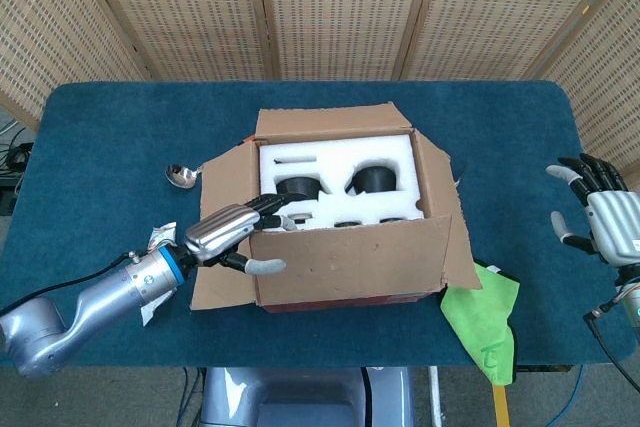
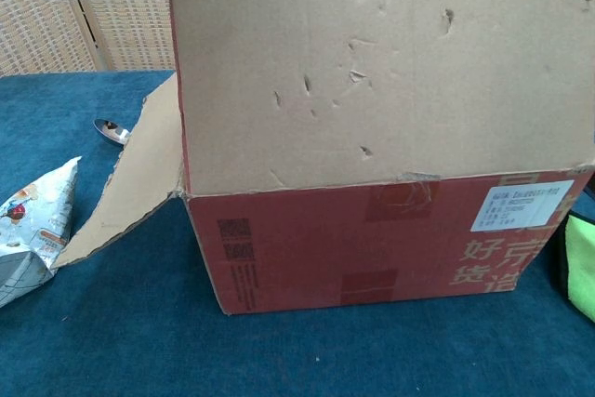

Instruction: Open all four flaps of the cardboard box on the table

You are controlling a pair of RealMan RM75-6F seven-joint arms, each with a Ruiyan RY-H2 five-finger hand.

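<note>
The cardboard box [image 1: 345, 217] sits at the centre of the blue table [image 1: 100, 147]. Its red front wall carries white Chinese characters, of which 好 and 货 can be read, a printed square code at its left end, and a white label [image 2: 520, 204] at its right end whose small print is too fine to read. The near flap [image 2: 381, 72] is partly raised, still slanting over the box. The far flap [image 1: 330, 122] at 12 o'clock, the side flap [image 1: 222, 237] at 9 o'clock and the side flap [image 1: 450, 217] at 3 o'clock all lean outward. Inside lies a white foam insert [image 1: 335, 182] with two dark round items set in it.

The left hand [image 1: 232, 230] grips the left end of the near flap's top edge, fingers over the edge on the inner face and thumb on the outer face. The right hand [image 1: 600, 217] hangs at 3 o'clock, well apart from the box, fingers spread and holding nothing.

A metal spoon [image 1: 182, 176] lies at 9 o'clock of the box, a crumpled printed packet [image 2: 28, 230] at 8 o'clock, and a green cloth [image 1: 485, 322] with a dark scribble at 4 o'clock.
</note>
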